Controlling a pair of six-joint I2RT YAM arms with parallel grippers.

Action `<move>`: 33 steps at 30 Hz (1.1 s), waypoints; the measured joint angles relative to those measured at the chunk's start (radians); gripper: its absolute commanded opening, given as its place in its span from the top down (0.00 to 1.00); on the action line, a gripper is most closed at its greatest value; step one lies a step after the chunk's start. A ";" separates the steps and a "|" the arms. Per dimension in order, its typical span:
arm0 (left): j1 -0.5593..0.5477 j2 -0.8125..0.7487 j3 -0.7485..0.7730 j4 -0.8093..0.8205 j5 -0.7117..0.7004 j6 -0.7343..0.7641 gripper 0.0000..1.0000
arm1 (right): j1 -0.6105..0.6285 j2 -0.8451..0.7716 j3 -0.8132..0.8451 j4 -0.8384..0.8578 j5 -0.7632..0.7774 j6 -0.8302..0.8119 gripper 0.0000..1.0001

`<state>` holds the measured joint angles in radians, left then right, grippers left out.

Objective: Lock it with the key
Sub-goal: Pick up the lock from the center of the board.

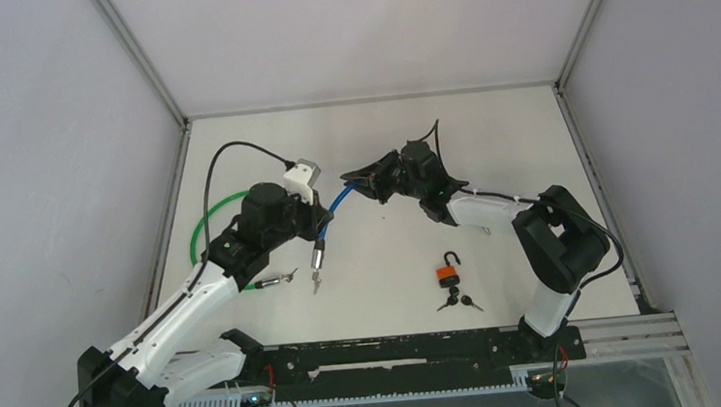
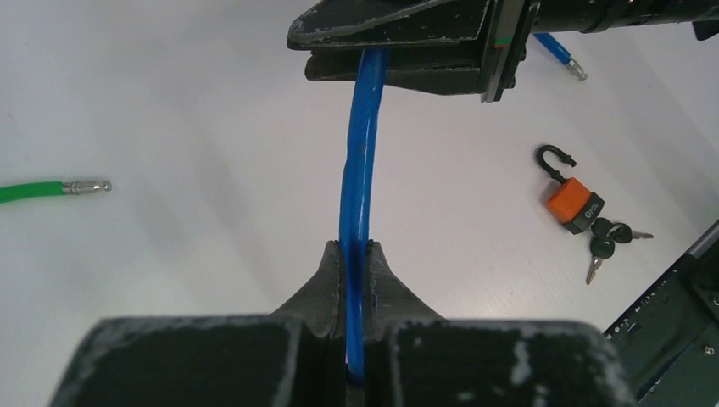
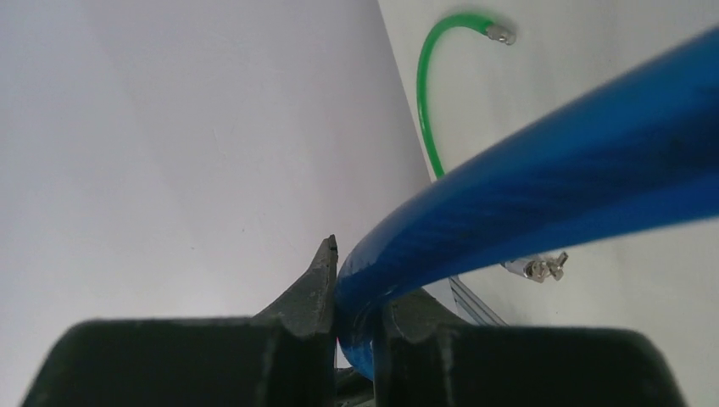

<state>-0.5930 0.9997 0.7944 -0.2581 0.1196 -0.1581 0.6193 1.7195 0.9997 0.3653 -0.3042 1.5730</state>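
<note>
- Left tool (image 2: 356, 248): pinched narrow on the blue cable (image 2: 360, 153), which runs up out of its jaws.
- Right tool (image 3: 356, 271): jaws tight against the same cable further along. Both arms hold one short raised span between them, mid-counter.
- Padlock (image 1: 449, 275): orange body, lying on the counter (image 1: 381, 260) in front of the right arm, well apart from both tools. The shackle is swung open.
- Keys (image 1: 457, 302): lying just beside the padlock on its near side. I can't tell whether one sits in the keyhole.
- My read on the step: cable handling only. The locking itself is not yet begun, and nothing holds the padlock or the keys.
- Next move, as I see it: the left tool takes a new grip on the blue cable, up off the counter.
- Green cable (image 1: 204, 221): looped at the far left by the wall, its metal end lying near the left arm and out of the path.
- One free blue end hangs below the left tool and could drag across the counter when I move.
</note>
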 measured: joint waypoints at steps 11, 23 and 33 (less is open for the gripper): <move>-0.030 0.020 0.008 -0.067 -0.160 -0.034 0.07 | 0.025 -0.061 -0.026 -0.026 0.060 -0.013 1.00; -0.051 0.068 0.008 -0.035 -0.170 -0.068 1.00 | 0.037 -0.069 -0.026 -0.012 0.058 0.002 1.00; -0.050 0.077 0.013 -0.034 -0.205 -0.122 1.00 | -0.016 -0.085 -0.026 0.015 -0.071 -0.119 0.28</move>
<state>-0.6430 1.0767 0.8078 -0.2920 -0.0856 -0.2806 0.6037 1.6341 0.9733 0.3805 -0.3756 1.4544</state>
